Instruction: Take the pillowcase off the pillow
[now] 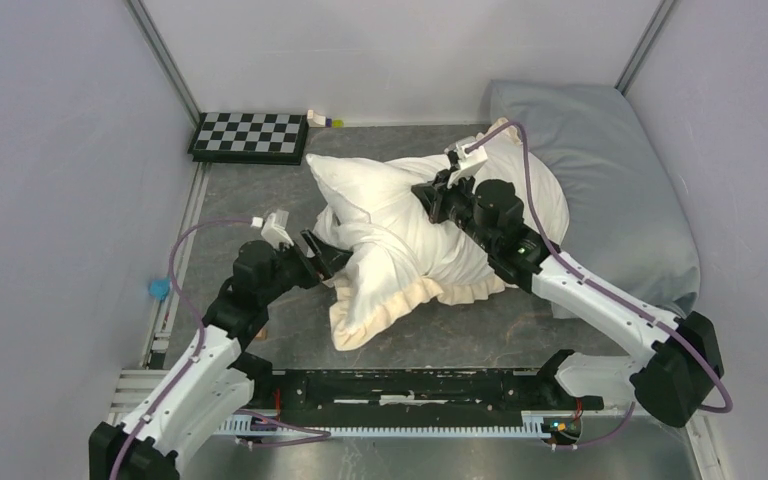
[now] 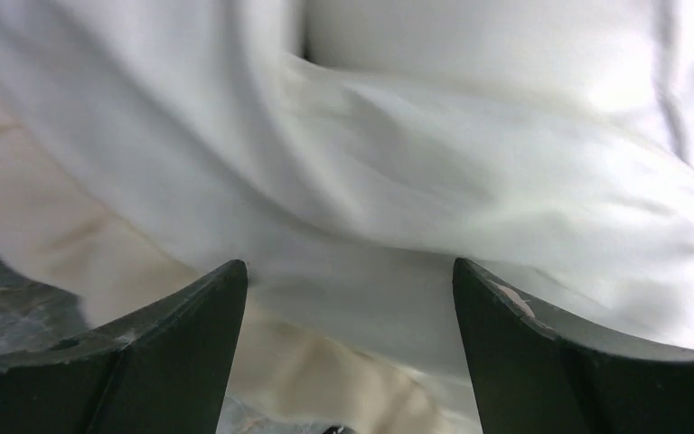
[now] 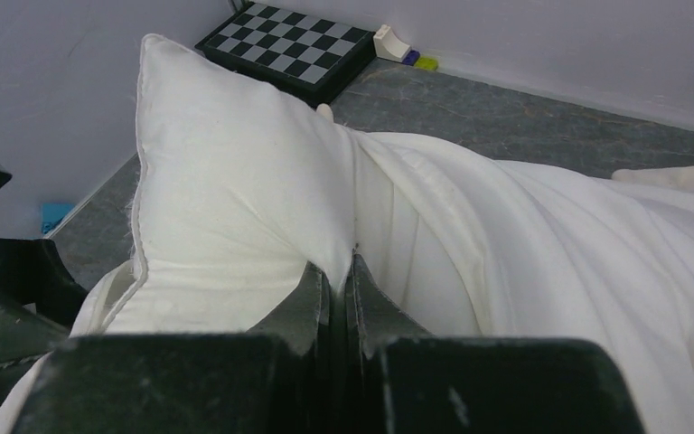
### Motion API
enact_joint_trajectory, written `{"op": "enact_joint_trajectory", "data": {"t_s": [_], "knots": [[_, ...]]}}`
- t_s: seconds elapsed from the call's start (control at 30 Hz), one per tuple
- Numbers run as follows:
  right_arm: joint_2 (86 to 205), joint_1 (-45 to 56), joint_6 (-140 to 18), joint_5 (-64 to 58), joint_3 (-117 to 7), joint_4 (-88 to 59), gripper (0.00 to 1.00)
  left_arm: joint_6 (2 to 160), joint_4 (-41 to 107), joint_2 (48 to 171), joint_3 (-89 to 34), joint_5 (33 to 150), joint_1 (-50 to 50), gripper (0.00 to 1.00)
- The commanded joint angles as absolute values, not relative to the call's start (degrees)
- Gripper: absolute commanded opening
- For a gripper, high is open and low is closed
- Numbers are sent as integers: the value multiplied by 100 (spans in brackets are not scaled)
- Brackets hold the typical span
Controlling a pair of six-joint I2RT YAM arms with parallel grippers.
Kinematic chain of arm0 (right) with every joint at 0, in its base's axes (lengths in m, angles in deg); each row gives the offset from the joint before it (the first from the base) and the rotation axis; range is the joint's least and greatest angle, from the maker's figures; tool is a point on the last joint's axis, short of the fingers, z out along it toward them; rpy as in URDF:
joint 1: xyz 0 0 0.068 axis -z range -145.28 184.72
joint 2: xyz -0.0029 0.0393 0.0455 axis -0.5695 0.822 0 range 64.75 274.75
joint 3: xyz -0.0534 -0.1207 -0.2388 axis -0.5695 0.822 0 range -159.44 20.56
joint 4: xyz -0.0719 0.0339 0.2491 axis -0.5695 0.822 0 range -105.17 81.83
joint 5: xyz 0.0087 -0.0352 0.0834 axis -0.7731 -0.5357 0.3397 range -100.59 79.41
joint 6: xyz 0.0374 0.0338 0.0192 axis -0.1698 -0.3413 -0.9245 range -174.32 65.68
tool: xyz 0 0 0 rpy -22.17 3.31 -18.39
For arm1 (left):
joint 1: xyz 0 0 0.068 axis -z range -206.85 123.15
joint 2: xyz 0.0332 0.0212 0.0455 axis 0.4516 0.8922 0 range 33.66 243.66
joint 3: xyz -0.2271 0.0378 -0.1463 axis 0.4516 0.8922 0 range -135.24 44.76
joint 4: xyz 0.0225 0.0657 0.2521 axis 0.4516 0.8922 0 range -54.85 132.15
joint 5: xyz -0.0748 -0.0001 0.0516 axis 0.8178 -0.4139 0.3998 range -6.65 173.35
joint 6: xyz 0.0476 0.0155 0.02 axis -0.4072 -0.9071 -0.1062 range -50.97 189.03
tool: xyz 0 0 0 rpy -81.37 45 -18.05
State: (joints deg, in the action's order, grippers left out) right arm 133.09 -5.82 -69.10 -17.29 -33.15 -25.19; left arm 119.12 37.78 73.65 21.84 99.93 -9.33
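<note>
The pillow [image 1: 360,185] is plump and white, and its bare corner sticks out toward the back left. The cream pillowcase [image 1: 440,255] covers the rest, with its ruffled frill [image 1: 385,310] at the near side. My right gripper [image 1: 427,193] is shut on a pinch of the pillow [image 3: 226,199] where it leaves the pillowcase [image 3: 551,244]. My left gripper [image 1: 332,255] is open against the pillowcase's left side. In the left wrist view its gripper [image 2: 345,271] straddles white cloth [image 2: 470,181] and cream frill [image 2: 63,226] without closing on it. No dark grey face shows.
A pale blue-grey pillow [image 1: 620,190] lies at the back right, under the right arm. A folded chessboard [image 1: 250,135] and small blocks [image 1: 322,118] sit at the back left wall. A blue object [image 1: 159,289] lies by the left wall. Walls enclose three sides.
</note>
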Motion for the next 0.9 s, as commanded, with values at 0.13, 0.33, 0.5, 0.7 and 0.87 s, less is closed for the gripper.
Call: {"op": "enact_joint_trajectory", "data": {"t_s": [0.13, 0.33, 0.5, 0.7, 0.87], "knots": [[13802, -272, -6908, -3077, -3709, -2959, 0, 11347, 5598, 6896, 1169, 9146, -241, 89], [13733, -272, -6726, -3294, -3579, -3089, 0, 11350, 6562, 5987, 585, 8646, -245, 93], [13652, -272, -6623, -3287, -3566, -3111, 0, 11156, 7466, 5897, -281, 8691, -247, 100], [13605, -268, -6567, -2965, -3547, -3125, 0, 11082, 7793, 5971, -842, 8891, -249, 100], [13577, -273, -6509, -2705, -3569, -3157, 0, 11590, 7233, 6316, -731, 10049, -241, 100]]}}
